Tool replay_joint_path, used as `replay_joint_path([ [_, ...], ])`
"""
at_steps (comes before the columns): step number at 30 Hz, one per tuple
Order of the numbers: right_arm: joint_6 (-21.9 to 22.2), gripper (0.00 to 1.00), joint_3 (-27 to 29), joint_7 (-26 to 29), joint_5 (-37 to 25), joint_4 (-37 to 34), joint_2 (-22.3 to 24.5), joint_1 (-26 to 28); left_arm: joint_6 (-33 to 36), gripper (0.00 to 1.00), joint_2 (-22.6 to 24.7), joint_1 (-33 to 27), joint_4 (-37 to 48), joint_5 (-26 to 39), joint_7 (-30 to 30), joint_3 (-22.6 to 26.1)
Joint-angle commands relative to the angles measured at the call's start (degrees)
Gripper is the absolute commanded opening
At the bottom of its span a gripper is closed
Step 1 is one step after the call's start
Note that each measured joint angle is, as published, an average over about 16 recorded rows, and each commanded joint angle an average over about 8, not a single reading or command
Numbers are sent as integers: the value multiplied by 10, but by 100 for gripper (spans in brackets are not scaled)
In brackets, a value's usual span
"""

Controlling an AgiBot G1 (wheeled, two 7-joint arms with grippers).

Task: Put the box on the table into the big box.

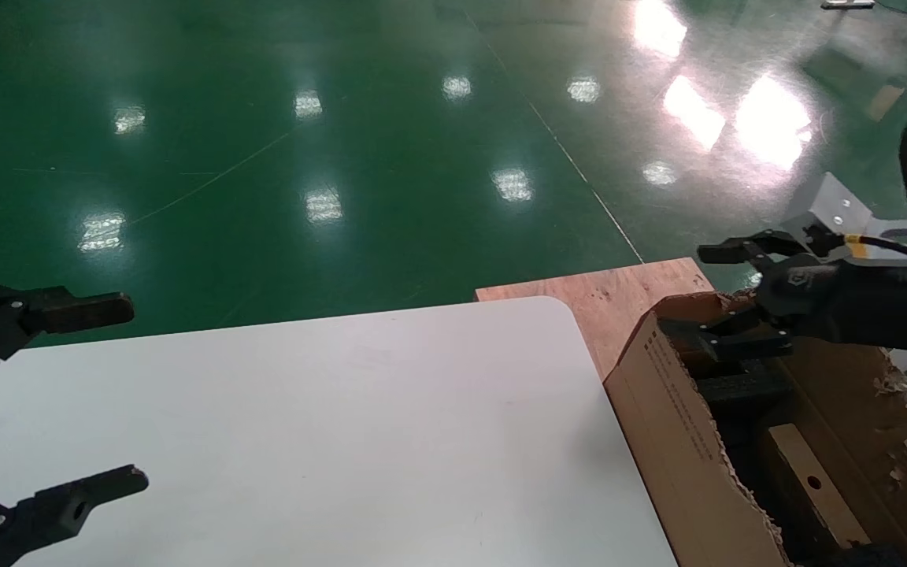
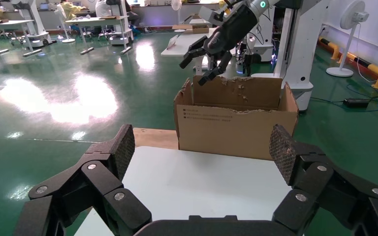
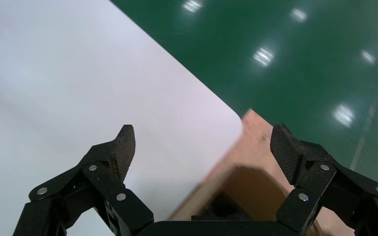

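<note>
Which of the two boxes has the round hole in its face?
The small tan box, lying inside the big box under the open right gripper. The big box is torn corrugated cardboard with black print, no hole.

The table (image 1: 327, 425) lay bare, leaving broad room between the wide-spread left gripper (image 1: 68, 394) and the big box (image 1: 682, 441) at its right edge. Over that carton's far end hung the right gripper (image 1: 725, 295), jaws apart. Inside, the box (image 1: 812, 480) and dark foam (image 1: 741, 390) seemingly crowded the floor.
</note>
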Motion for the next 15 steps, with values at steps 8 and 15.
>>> replay_joint_path([
  [8, -49, 100, 183, 0, -1, 6, -54, -143, 0, 100, 0, 0, 0, 0, 0, 0],
  [15, -86, 100, 325, 1, -1, 10, -96, -253, 0, 100, 0, 0, 0, 0, 0, 0],
])
